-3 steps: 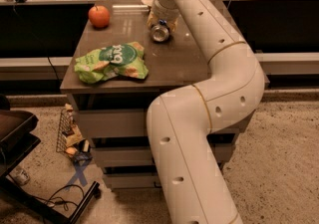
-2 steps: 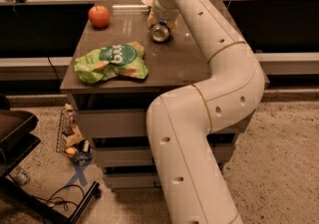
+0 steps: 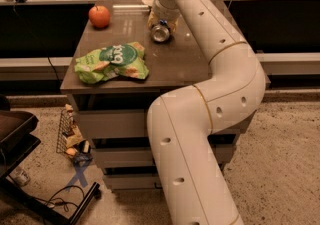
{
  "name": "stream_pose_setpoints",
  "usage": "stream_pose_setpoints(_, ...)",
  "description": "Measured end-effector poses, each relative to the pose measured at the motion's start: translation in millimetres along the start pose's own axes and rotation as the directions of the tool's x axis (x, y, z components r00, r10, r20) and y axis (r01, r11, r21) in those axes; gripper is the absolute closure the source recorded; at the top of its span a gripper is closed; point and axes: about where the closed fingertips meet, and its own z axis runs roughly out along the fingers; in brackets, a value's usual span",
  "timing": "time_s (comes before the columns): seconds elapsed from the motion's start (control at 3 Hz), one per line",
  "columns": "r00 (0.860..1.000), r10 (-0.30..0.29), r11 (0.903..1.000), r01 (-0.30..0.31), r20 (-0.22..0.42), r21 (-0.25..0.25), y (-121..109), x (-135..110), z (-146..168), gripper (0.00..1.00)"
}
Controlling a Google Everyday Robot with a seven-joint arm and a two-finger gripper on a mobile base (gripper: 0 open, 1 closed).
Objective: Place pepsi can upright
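The pepsi can [image 3: 160, 32] lies tilted on its side over the back of the brown table [image 3: 180, 64]. Its silver end faces the camera and a bit of blue shows on its side. My gripper [image 3: 161, 27] reaches down from the white arm at the table's back middle. Its pale fingers [image 3: 152, 19] sit on either side of the can and are closed on it. I cannot tell whether the can touches the tabletop.
A green chip bag [image 3: 112, 61] lies at the table's front left. A red apple [image 3: 99, 16] sits at the back left corner. My white arm [image 3: 215, 104] curves across the table's right side. A dark chair [image 3: 20, 139] and floor clutter [image 3: 72, 144] are at the left.
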Motion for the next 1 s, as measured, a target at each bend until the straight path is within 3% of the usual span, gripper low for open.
stream_pose_setpoints(0.67,1.000,-0.001,1.0000,0.001,0.001,0.000,0,0,0,1.00)
stream_pose_setpoints(1.0,0.998,-0.042,0.9991,0.042,0.042,0.013,-3,-11,-28,1.00)
